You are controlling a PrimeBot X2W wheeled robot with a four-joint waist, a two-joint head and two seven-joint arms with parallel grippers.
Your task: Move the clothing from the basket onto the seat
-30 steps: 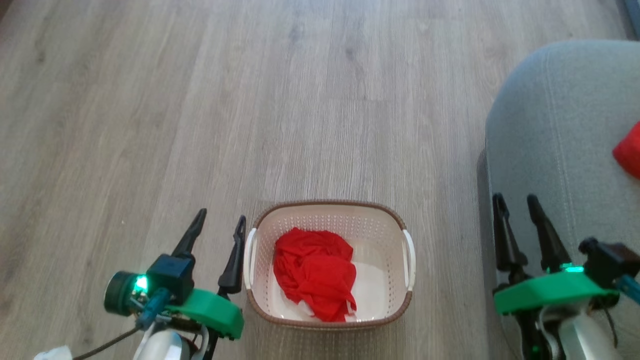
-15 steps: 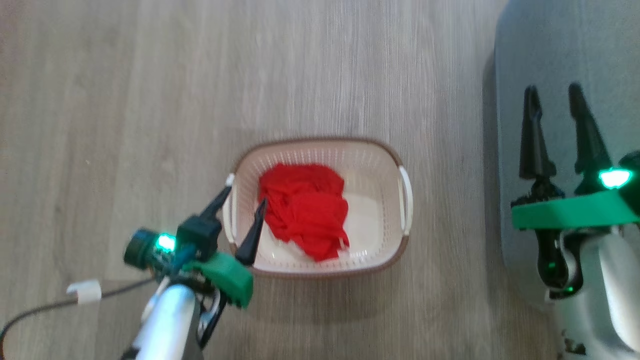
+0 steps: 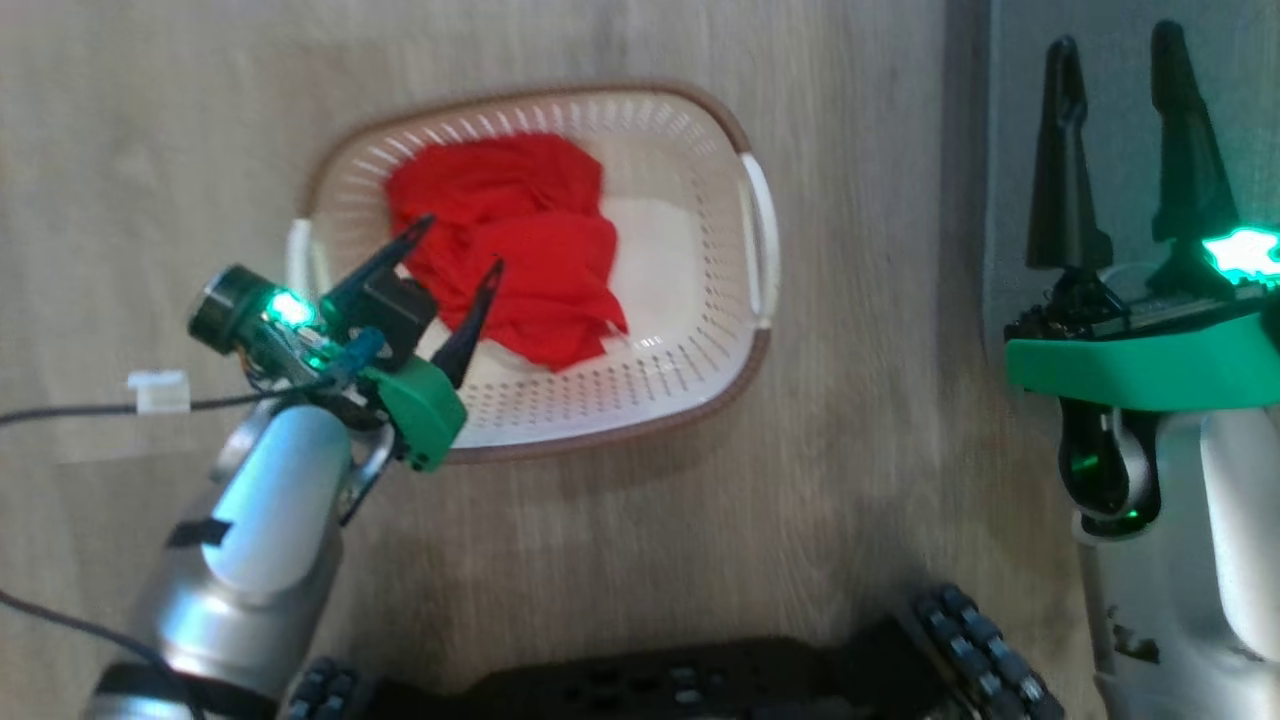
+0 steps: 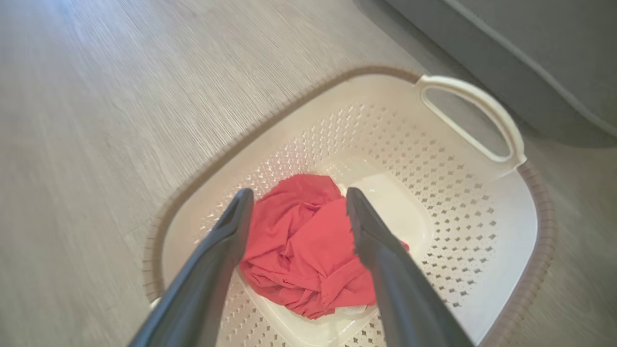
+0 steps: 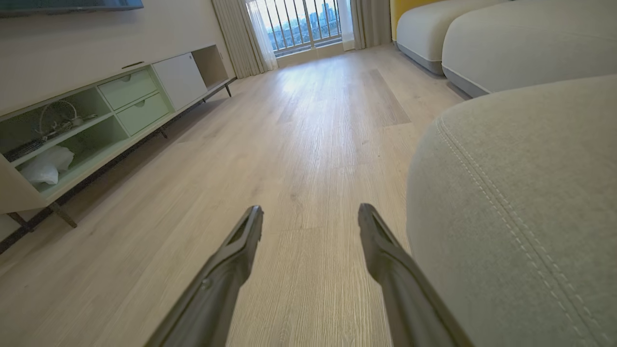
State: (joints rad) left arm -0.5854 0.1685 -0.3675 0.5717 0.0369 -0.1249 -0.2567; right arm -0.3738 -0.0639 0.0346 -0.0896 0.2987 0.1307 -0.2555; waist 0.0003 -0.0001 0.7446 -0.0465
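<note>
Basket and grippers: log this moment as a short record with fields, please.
basket: on the floor, left of the seat
clothing: red heap in the basket, toward its left end
left gripper: open, fingers either side of the clothing, over the basket; contact unclear
right gripper: open, empty, by the seat's edge
task: clothing not yet lifted

Pale wood floor [image 5: 313, 120], low cabinet [image 5: 96, 111], sunlit window [image 5: 308, 21].

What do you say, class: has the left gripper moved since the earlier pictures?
Yes. The left gripper was outside the basket, at its left side; now, open, it reaches in over the rim, above the red clothing.
</note>
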